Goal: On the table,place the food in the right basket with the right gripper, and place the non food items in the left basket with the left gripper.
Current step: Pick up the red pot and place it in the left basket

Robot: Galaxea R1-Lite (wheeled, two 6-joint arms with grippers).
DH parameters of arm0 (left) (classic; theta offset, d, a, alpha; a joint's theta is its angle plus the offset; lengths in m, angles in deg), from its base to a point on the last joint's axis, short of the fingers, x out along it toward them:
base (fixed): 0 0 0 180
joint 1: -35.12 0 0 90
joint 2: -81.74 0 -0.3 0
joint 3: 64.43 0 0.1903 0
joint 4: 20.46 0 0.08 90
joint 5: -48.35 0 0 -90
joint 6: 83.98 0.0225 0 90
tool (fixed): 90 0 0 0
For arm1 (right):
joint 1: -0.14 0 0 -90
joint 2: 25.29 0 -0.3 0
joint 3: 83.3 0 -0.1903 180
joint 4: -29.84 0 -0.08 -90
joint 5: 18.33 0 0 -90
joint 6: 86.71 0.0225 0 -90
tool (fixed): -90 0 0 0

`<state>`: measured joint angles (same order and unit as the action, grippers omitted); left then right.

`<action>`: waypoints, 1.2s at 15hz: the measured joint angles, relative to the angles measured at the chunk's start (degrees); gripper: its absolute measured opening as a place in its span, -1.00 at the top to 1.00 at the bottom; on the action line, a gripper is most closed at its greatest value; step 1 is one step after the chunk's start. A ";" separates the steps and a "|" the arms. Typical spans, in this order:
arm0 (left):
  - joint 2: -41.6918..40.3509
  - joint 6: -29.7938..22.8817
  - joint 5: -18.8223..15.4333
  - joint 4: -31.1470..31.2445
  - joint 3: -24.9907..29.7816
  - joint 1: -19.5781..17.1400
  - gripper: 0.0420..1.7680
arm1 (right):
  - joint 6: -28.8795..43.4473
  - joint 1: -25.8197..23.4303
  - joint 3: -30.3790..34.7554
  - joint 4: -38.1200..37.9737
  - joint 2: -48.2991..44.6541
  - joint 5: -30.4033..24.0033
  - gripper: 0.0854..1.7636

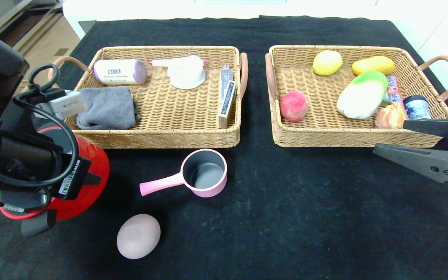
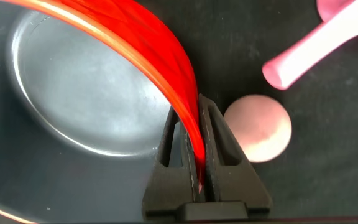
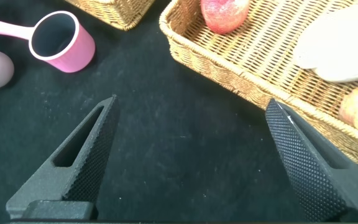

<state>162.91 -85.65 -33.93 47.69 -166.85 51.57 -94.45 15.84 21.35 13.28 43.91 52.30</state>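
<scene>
I work in what looks like a robot test room, not a real kitchen. My table (image 1: 286, 217) is draped in plain black cloth, and on it sit two matching wicker baskets (image 1: 161, 138) (image 1: 348, 138), set side by side like a sorting exercise. The goods are toy-like: a glossy fake napa cabbage (image 1: 362, 95), a lilac-grey egg-shaped lump (image 1: 138, 236), a little pink saucepan (image 1: 202, 174). Behind the table I see white panels (image 1: 445, 27) and, at my far left, bare wooden flooring (image 1: 45, 42) beside a pale shelf unit (image 1: 21, 11).
</scene>
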 joint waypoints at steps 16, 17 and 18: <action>0.66 5.05 -0.50 -3.04 -15.09 3.24 0.84 | -0.05 0.09 -0.02 0.00 0.04 0.06 -0.94; 1.21 5.52 -0.56 -3.75 -15.68 3.27 0.84 | -0.02 0.09 -0.06 0.00 0.04 0.06 -0.94; 1.78 5.69 -0.59 -5.38 -16.25 3.33 0.84 | -0.02 0.04 -0.06 0.00 0.04 0.09 -0.94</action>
<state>164.69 -79.96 -34.52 42.31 -183.10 54.90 -94.47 15.88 21.29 13.28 43.95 52.38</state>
